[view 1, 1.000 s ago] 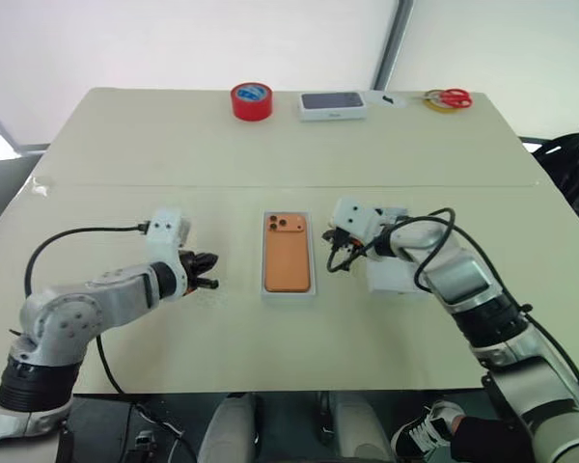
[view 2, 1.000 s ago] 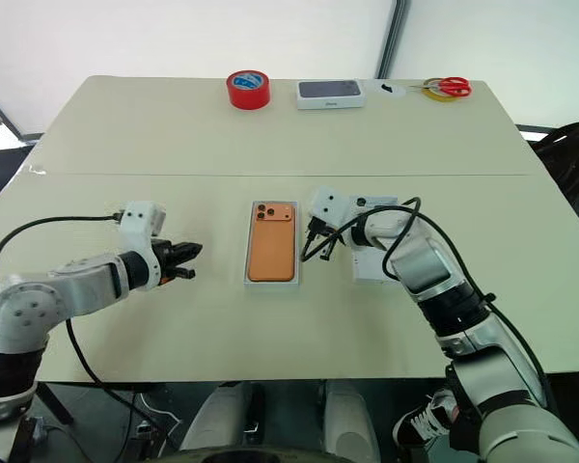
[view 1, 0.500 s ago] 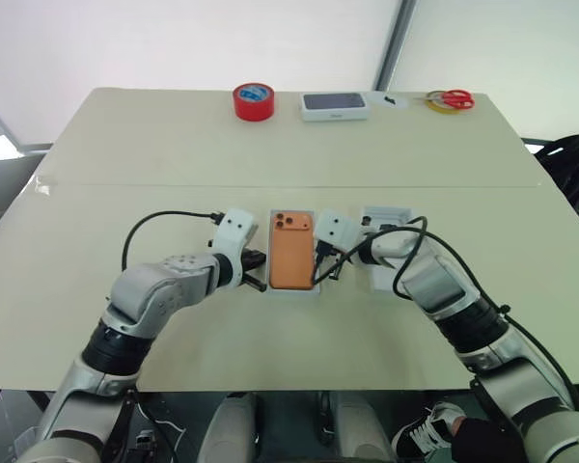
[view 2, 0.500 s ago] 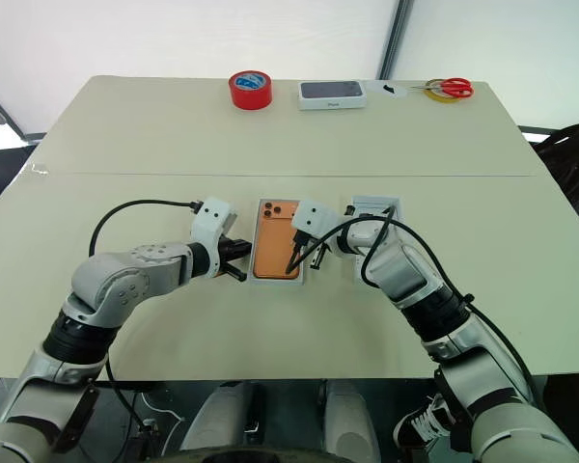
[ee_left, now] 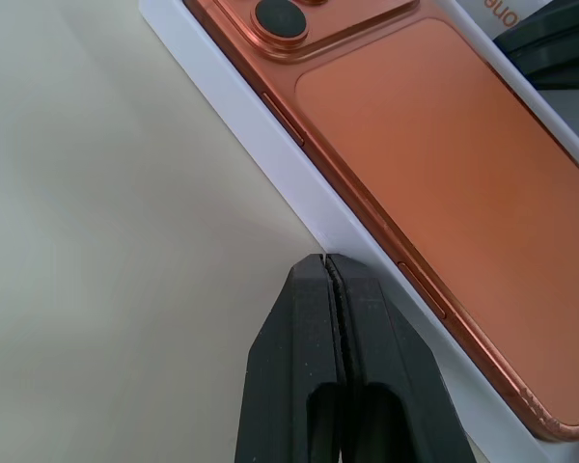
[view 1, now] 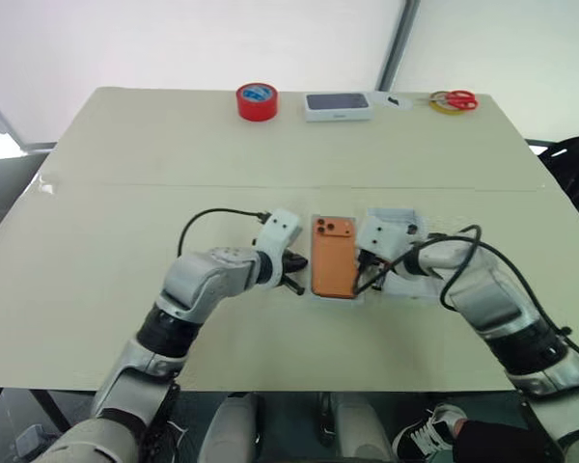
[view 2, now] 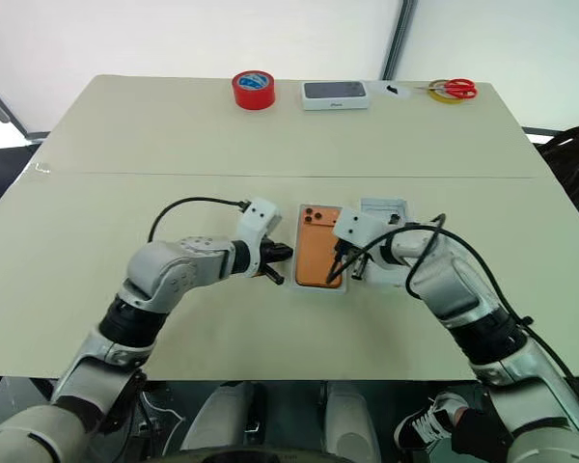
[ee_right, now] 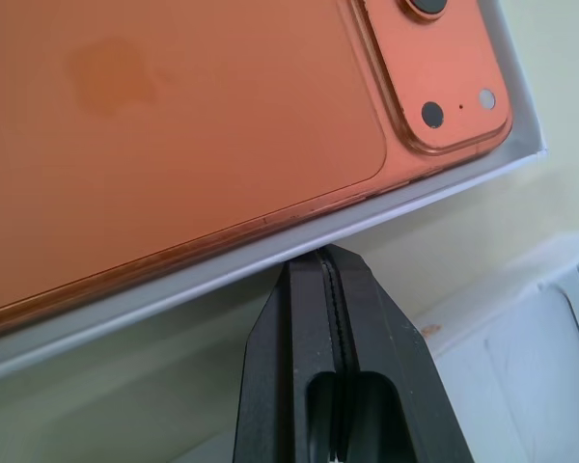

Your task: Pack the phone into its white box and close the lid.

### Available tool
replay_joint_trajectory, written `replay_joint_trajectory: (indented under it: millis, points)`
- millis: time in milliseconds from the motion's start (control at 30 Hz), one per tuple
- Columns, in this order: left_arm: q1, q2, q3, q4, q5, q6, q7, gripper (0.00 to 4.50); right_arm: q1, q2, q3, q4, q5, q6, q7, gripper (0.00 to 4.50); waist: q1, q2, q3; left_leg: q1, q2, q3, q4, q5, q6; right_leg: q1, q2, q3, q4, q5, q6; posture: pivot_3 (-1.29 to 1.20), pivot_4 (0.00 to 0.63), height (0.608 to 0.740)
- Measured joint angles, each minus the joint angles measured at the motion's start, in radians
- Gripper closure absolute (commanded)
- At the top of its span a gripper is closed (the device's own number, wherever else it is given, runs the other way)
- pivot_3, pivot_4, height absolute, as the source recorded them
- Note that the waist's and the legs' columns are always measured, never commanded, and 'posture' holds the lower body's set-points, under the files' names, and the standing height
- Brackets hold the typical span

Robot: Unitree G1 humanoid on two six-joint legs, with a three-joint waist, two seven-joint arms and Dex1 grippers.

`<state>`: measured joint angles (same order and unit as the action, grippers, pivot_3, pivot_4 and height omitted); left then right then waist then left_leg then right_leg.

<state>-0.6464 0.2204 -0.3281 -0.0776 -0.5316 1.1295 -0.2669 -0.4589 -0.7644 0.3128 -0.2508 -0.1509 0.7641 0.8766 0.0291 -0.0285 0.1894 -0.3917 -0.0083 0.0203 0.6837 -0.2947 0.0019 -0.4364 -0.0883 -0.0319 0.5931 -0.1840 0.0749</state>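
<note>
left eye view looks down on a wide, matte cream table [view 1: 125, 222] with a faint seam across its middle, set before pale, softly lit walls divided by a dark slanted post. along the far edge lie a glossy red tape roll [view 1: 255, 100], a white box with a dark top [view 1: 339, 104] and red-handled scissors [view 1: 451, 98]. near the middle, the phone [view 1: 333, 258], slim, smooth orange with rounded corners and a raised lens block at its far end, lies flat inside the white box [ee_left: 270, 159], a shallow cardboard tray with low walls. the left gripper [ee_left: 330, 265] has its black fingers pressed together, tips at the tray's left wall; whether they touch it i cannot tell. the right gripper [ee_right: 324, 256], fingers likewise pressed together and holding nothing, sits at the tray's right wall. just right of the tray lies a white box lid with raised walls, partly hidden by the right arm.
</note>
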Motion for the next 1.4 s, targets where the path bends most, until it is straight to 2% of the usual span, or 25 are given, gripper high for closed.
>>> replay_joint_trajectory:
  millis: [267, 433, 1367, 1400]
  points:
    - [-0.032, -0.106, -0.061, 0.067, 0.063, -0.002, -0.107, 4.44, 0.159, -0.119, -0.114, -0.136, 0.014, 0.078, 0.020, 4.50, 0.010, 0.000, 0.000, 0.000, 0.001, 0.000, 0.000, -0.001, 0.001, 0.000, 0.000, 0.000, 0.000, -0.001, 0.001, 0.00, 0.150, 0.732]
    - [-0.032, -0.127, -0.080, 0.067, 0.082, 0.013, -0.145, 4.44, 0.184, -0.131, -0.146, -0.148, 0.017, 0.087, 0.021, 4.50, 0.009, 0.000, 0.000, 0.000, 0.001, 0.000, 0.000, -0.001, 0.001, 0.000, 0.000, 0.000, 0.000, -0.002, 0.003, 0.00, 0.150, 0.732]
    - [0.000, -0.114, -0.033, 0.014, 0.104, 0.063, -0.192, 4.44, 0.192, -0.152, -0.147, -0.146, 0.045, 0.048, 0.037, 4.50, 0.004, 0.001, 0.000, 0.001, 0.002, 0.000, 0.000, -0.001, 0.001, -0.001, 0.002, 0.000, 0.001, -0.001, 0.001, 0.00, 0.150, 0.732]
    - [0.010, -0.108, -0.028, 0.002, 0.102, 0.067, -0.195, 4.48, 0.192, -0.160, -0.152, -0.146, 0.055, 0.041, 0.045, 4.25, 0.004, 0.001, 0.000, 0.001, 0.002, 0.000, 0.000, -0.001, 0.001, -0.001, 0.002, 0.000, 0.001, -0.001, 0.001, 0.00, 0.150, 0.732]
